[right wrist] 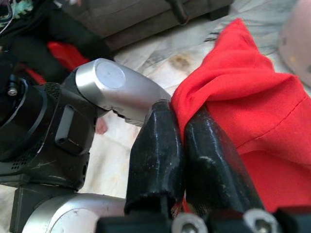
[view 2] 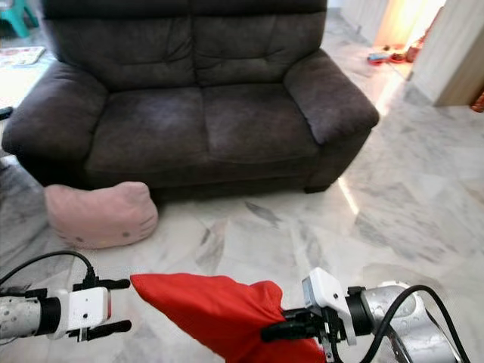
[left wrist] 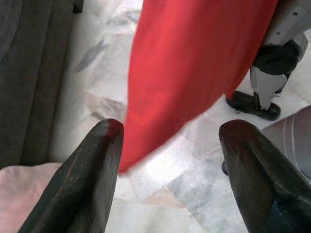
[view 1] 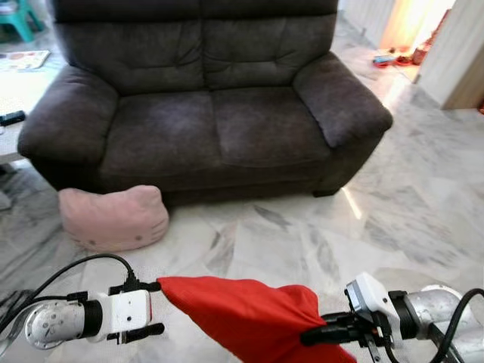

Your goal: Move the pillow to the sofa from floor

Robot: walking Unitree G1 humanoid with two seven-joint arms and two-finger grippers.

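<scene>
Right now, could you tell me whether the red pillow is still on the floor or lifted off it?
Lifted. The red pillow hangs above the marble floor, pinched by the right gripper; the left gripper is open at its corner.

The pillow is plain bright red. At ten o'clock from it lies a pale pink cushion with small dark marks. The sofa at twelve o'clock is dark grey-brown. The floor is white marble veined grey.

No readable text or labels
</scene>
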